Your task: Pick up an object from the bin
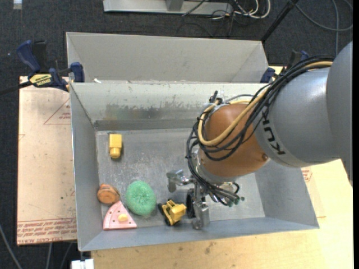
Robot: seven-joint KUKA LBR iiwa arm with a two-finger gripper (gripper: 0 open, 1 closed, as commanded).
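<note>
Hanging low at the lower middle of the frame, the gripper (196, 214) sits close to the near wall of the grey bin (162, 97), just to the right of a small yellow and black toy (173, 212) that lies on the bin floor. The toy is the nearest thing to it, touching or almost touching its left side, though I cannot tell which, and nothing can be seen held. Whether the gripper is open or closed cannot be told, because the wrist with its brown cover (231, 139) and looped cables blocks most of it from above. The arm comes in from the right and bends steeply down, which is probably why the tool points nearly straight at the floor: the loose things here lie flat and low. To the left of the toy lie a fuzzy green ball (140, 198), a pink wedge (119, 217) and a round brown piece (107, 194), bunched near the lower left corner; a yellow block (115, 145) rests alone, well apart, further up on the left. Judging from this, the yellow toy is the likeliest pick, not yet lifted.
</note>
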